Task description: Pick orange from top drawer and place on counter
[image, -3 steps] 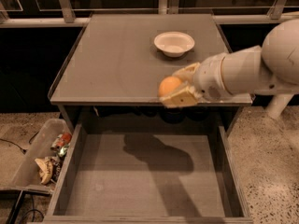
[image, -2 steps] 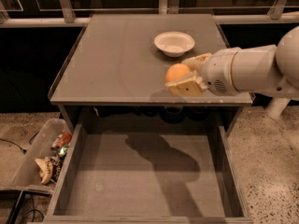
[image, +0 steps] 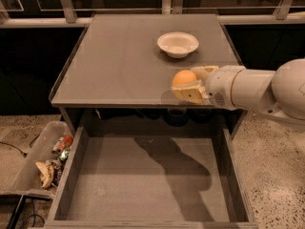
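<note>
The orange (image: 184, 77) is held between the pale fingers (image: 188, 93) of my gripper (image: 190, 82), which reaches in from the right on a white arm. The gripper is over the front right part of the grey counter (image: 119, 56), close to its front edge. Whether the orange touches the counter surface I cannot tell. The top drawer (image: 95, 185) is pulled out below the counter, with a bare grey floor and the arm's shadow on it.
A white bowl (image: 177, 43) stands on the counter behind the gripper. A clear plastic bin of litter (image: 40, 161) sits on the speckled floor left of the drawer. A railing and dark windows run along the back.
The gripper with the orange has moved farther back over the counter, away from the drawer.
</note>
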